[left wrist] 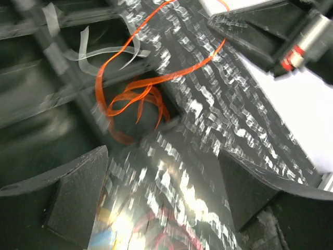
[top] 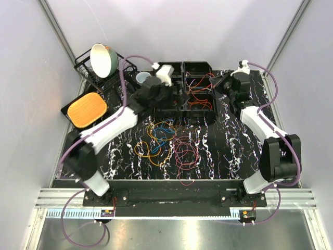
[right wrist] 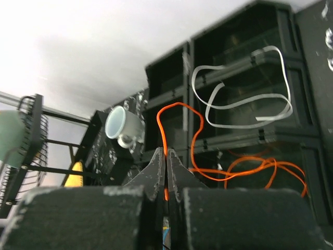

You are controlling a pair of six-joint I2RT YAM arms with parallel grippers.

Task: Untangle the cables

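Observation:
A tangle of cables, yellow-orange, blue and maroon, lies on the black marbled table in front of the bins. More orange cable lies in a black bin at the back. My right gripper, at the bin's right side, is shut on an orange cable that loops up from the jaws and down into the bin. My left gripper is open and empty, raised over the middle of the bins. Its blurred view shows orange cable coiled ahead of it.
A white strip loops over the bin dividers. A white cup stands left of the bins. A wire rack with a pale green bowl and an orange-filled tray are at the back left.

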